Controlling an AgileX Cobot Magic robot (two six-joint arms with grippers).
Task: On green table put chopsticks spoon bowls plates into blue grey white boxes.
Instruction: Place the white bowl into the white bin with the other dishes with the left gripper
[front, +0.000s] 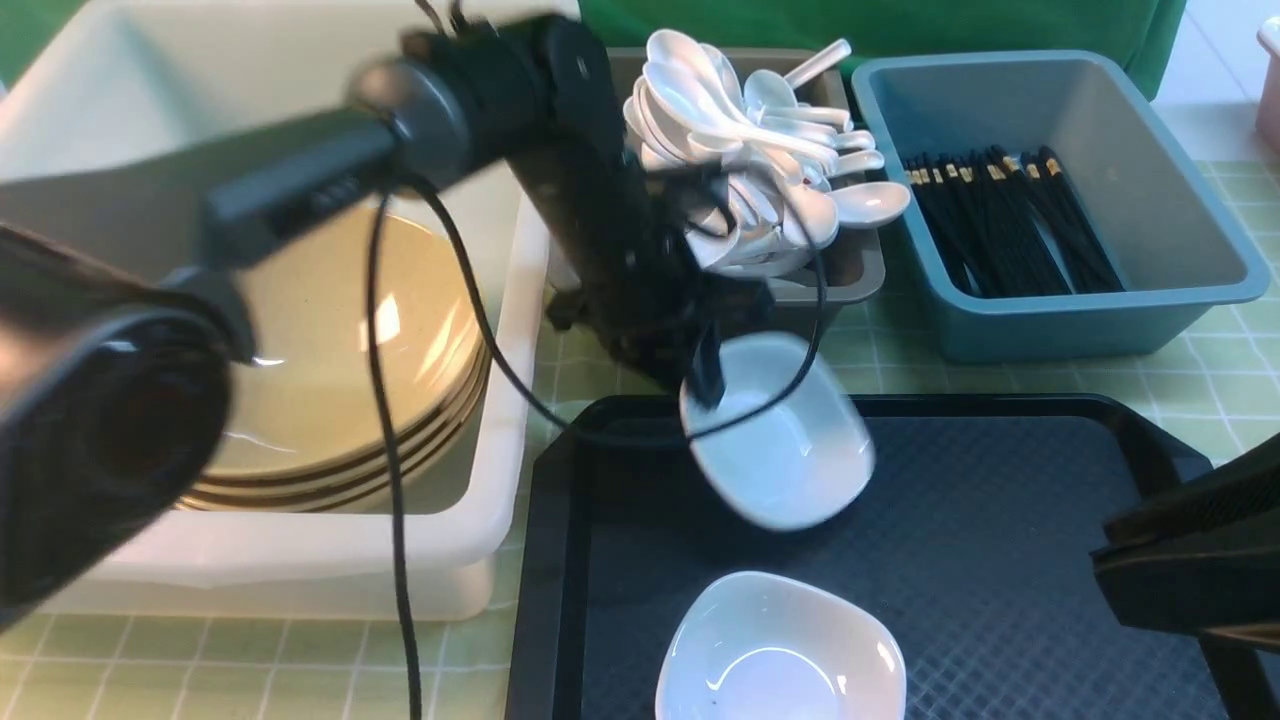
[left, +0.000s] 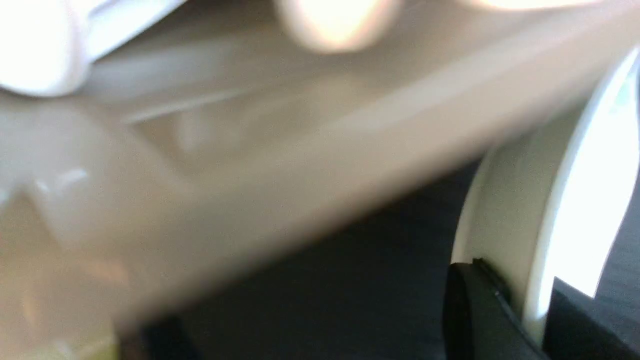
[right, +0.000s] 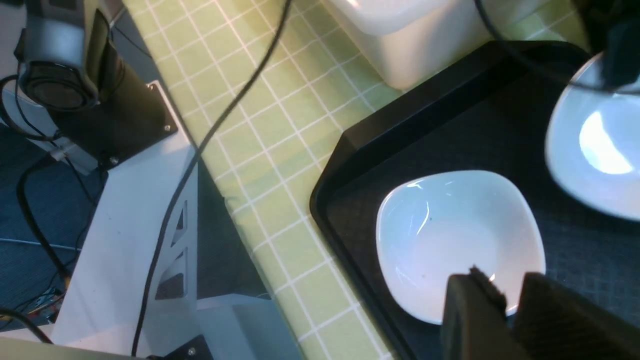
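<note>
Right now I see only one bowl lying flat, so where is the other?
Front view: the other bowl is tilted over the tray's far left part, its rim pinched by the left end effector, near the spoon box.

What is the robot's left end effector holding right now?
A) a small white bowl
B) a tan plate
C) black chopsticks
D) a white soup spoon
A: the left end effector is clamped on the rim of a tilted small white bowl over the black tray.
</note>
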